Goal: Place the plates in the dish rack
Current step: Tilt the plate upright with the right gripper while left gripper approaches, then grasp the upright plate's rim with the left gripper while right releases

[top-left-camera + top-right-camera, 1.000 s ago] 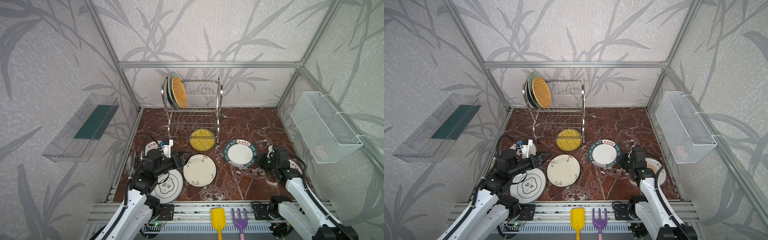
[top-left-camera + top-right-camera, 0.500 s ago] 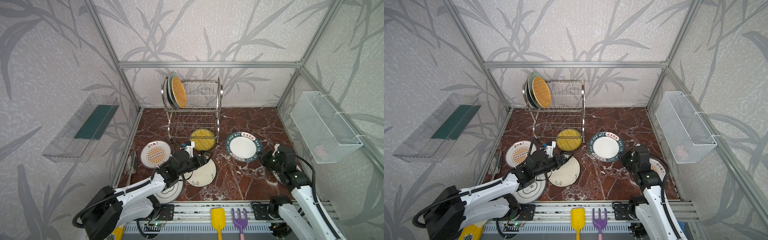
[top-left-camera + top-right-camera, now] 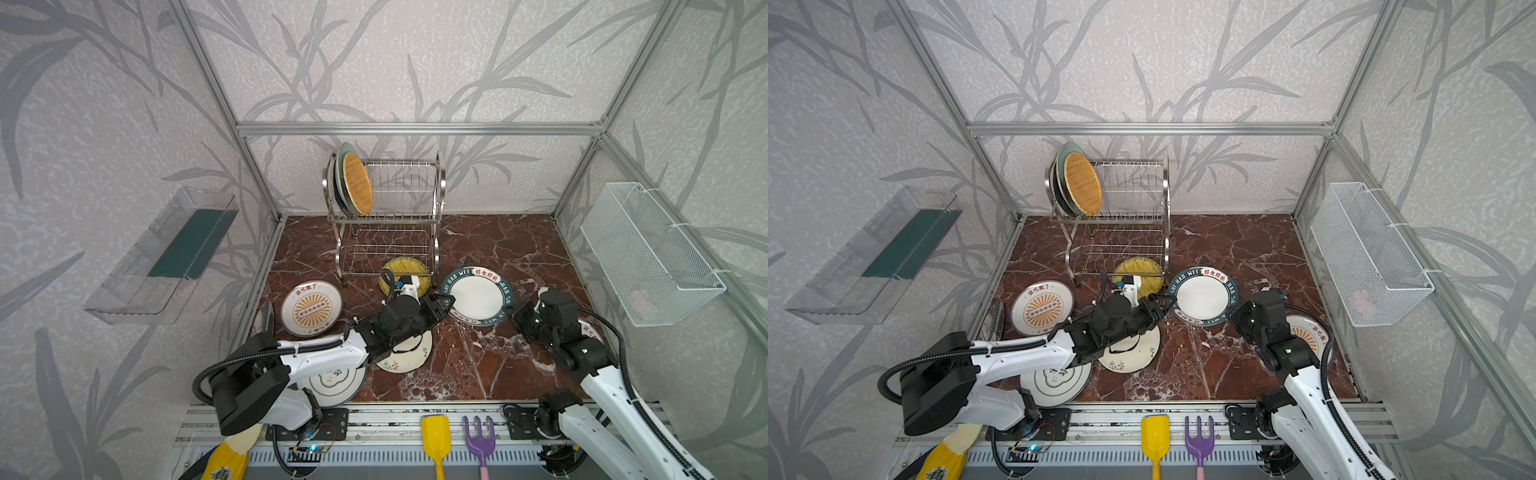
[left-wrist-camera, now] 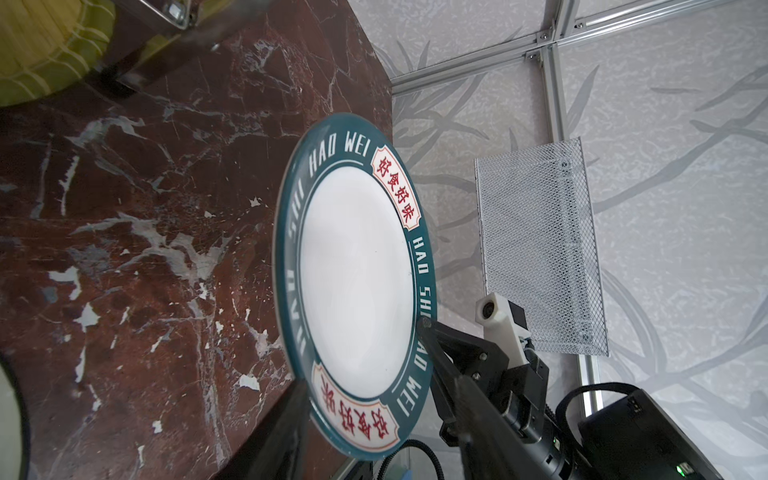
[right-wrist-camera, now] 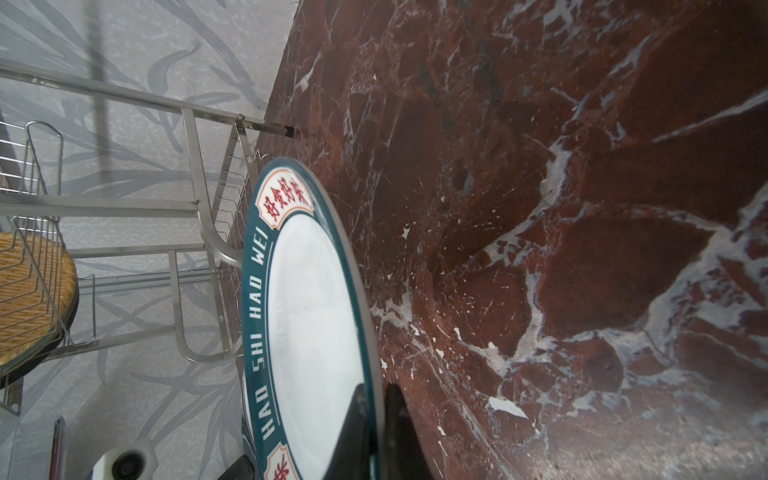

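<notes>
One teal-rimmed plate (image 3: 478, 296), two arms: likely a handover.
Right end effector (image 5: 374, 397) pinches its rim, holding it tilted above the desk (image 3: 498, 241); left end effector (image 3: 442, 302) sits at the opposite rim, grip unclear, probably receiving it for the nearby rack (image 3: 439, 199).

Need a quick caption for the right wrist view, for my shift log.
Right gripper pinches the rim of the teal-rimmed plate, tilted up on edge, with the dish rack beyond it.
</notes>
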